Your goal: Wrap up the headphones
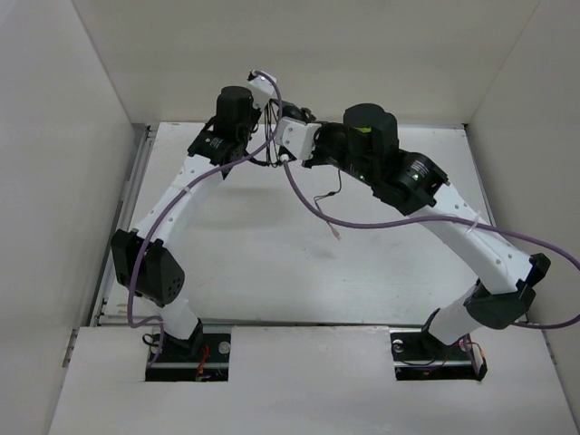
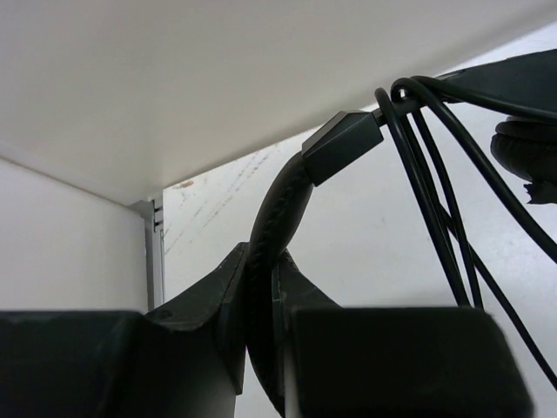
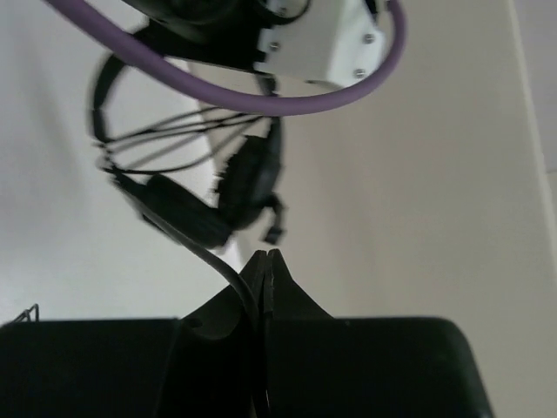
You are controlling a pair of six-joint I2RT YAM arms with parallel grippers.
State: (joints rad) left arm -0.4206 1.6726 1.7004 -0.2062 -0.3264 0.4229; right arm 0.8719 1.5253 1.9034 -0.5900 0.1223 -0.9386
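Your left gripper [image 2: 261,287] is clamped on the padded headband [image 2: 272,218] of the headphones [image 3: 248,178], and the band curves up from between the fingers to its angular slider block [image 2: 342,144]. Just past that slider, several loops of the thin black cable [image 2: 424,202] hang over the band. One ear cup [image 2: 525,148] peeks in at the right edge.

Over to your right gripper [image 3: 267,261]: the jaws are pressed together with tips meeting. A strand of that cable is pinched between them and leads up and left toward the headset. From this wrist you see both ear cups hanging close together and cable strands stretched across the hoop of the band. Above them is the left arm's white gripper body [image 3: 318,43], with a purple arm cable [image 3: 261,97] sweeping in front of it.

From overhead, both arms reach to the back centre of the table [image 1: 272,272] and the grippers meet nose to nose. The headset is held in the air between them. A loose length of cable droops below the right wrist, ending in a pale tip [image 1: 337,234] low over the tabletop. Whether the tip touches the table, you can't tell.
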